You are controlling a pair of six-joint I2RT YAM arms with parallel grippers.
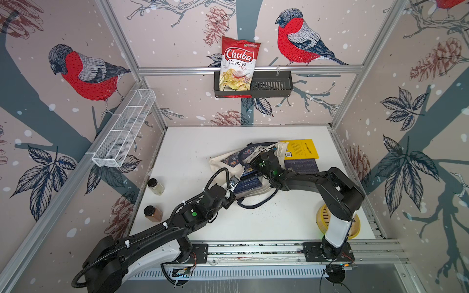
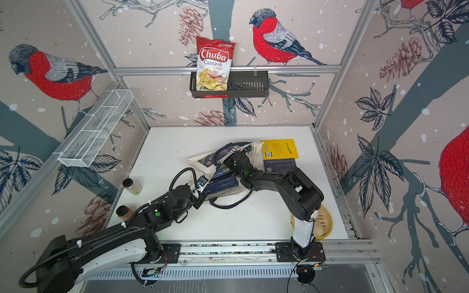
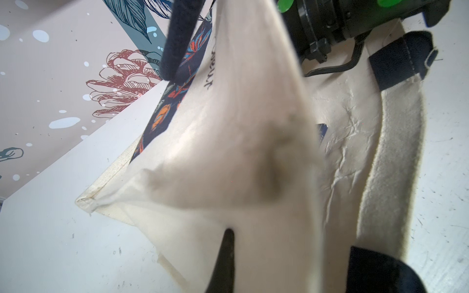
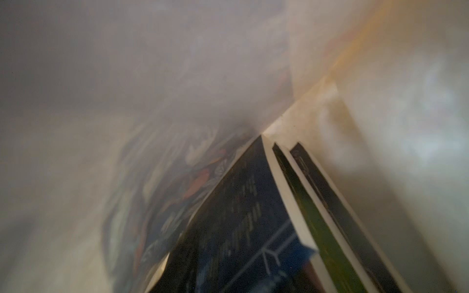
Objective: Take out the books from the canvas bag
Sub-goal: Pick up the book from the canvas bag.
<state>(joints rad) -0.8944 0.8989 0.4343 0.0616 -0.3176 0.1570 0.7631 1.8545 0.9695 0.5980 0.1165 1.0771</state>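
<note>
The cream canvas bag (image 1: pixel 223 158) (image 2: pixel 200 159) lies in the middle of the white table, its mouth facing right. My left gripper (image 1: pixel 234 181) (image 3: pixel 229 234) is shut on the bag's upper cloth edge and holds it up off the table. Several dark navy books (image 1: pixel 247 184) (image 2: pixel 223 184) (image 4: pixel 241 215) lie stacked inside the mouth. My right gripper (image 1: pixel 256 165) reaches into the bag over them, its fingers hidden by cloth. Behind the right arm, outside the bag, a yellow book (image 1: pixel 300 148) lies next to a navy book (image 1: pixel 302 166).
Two spice jars (image 1: pixel 156 186) (image 1: pixel 152 214) stand at the table's left edge. A yellow round dish (image 1: pixel 354 229) sits at the front right under the right arm. On the back wall a black basket (image 1: pixel 274 85) holds a chips bag (image 1: pixel 237 66). A white wire basket (image 1: pixel 124 129) hangs on the left wall.
</note>
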